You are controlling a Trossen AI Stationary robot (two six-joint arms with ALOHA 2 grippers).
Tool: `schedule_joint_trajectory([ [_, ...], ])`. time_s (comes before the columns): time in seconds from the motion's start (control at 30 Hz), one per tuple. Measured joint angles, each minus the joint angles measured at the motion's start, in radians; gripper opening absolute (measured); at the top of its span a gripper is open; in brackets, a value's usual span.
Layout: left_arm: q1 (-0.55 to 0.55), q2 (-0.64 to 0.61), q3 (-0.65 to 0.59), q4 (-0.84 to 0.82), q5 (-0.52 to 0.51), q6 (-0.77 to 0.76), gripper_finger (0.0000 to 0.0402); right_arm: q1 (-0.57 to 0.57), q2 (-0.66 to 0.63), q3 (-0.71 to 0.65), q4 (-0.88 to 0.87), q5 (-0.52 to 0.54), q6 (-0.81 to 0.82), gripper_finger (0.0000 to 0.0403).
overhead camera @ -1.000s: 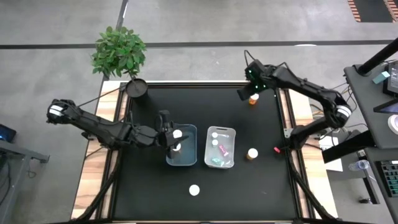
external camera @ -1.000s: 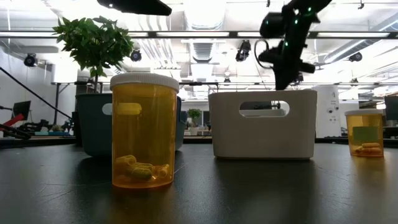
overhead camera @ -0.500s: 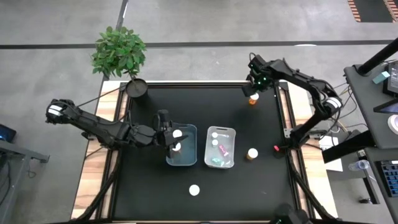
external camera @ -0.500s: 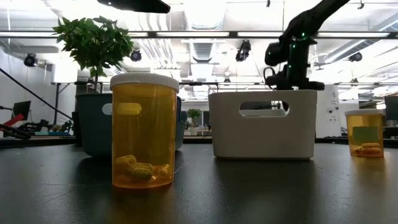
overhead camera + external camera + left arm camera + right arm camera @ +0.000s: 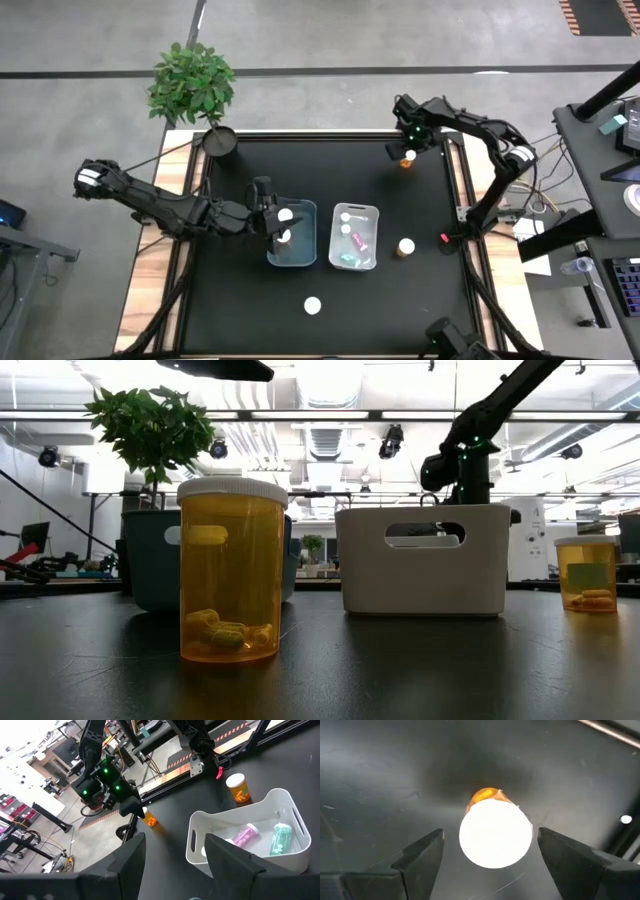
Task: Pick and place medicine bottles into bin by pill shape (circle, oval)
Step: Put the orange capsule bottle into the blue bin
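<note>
the black table [image 5: 230, 300] carries two bins side by side: a blue-grey bin [image 5: 306, 256] with two white-capped bottles inside, and a white bin [image 5: 337, 245] holding about four, among them a pink bottle [image 5: 244, 833] and a teal bottle [image 5: 280, 836]. so roughly six look sorted and three orange ones are left out: the near bottle [image 5: 313, 305], the bottle by the white bin [image 5: 405, 246], and the far bottle [image 5: 495, 832]. my left gripper [image 5: 266, 212] hangs over the blue-grey bin's edge, fingers parted and empty. my right gripper [image 5: 490, 851] is spread wide directly above the far bottle's cap, not yet gripping it.
</note>
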Motion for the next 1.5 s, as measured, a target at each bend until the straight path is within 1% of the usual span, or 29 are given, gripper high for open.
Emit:
schedule_joint_trajectory([
  [0.13,0.0,0.0,0.0,0.0,0.0,0.0,0.0187,0.0,0.033,0.0,0.006,0.0,0.0,0.0305],
  [0.23,0.0,0.0,0.0,0.0,0.0,0.0,0.0187,0.0,0.044,0.0,0.01,0.0,0.001,0.0289],
  [0.5,0.0,0.001,0.0,0.004,0.0,0.0,0.0187,0.0,0.05,0.0,0.012,0.0,0.021,0.0211],
  [0.57,0.0,0.001,0.0,0.005,0.0,0.0,0.0187,0.0,0.05,0.0,0.012,0.0,0.022,0.0198],
  [0.7,0.0,0.001,0.0,0.005,0.0,0.0,0.0187,0.0,0.045,-0.001,0.012,0.0,0.021,0.0198],
  [0.8,0.0,0.001,-0.001,0.005,0.0,0.0,0.0187,0.001,0.028,-0.001,0.011,0.0,0.012,0.0208],
  [0.97,0.0,0.001,-0.008,0.008,0.0,-0.001,0.0187,0.019,-0.047,-0.001,0.011,0.003,0.008,0.0214],
  [1.1,0.0,0.001,-0.013,0.022,0.0,-0.001,0.0187,0.069,-0.135,-0.002,0.011,0.003,0.01,0.021],
  [1.2,0.0,0.001,-0.015,0.042,0.0,-0.001,0.0187,0.13,-0.199,-0.001,0.013,0.003,0.019,0.0208],
  [1.3,0.0,0.001,-0.015,0.043,0.0,-0.001,0.0187,0.201,-0.254,-0.001,0.024,0.006,0.035,0.0208],
  [1.5,0.0,0.001,-0.015,0.063,0.0,-0.003,0.0187,0.372,-0.329,-0.001,0.072,0.051,0.056,0.0208],
])
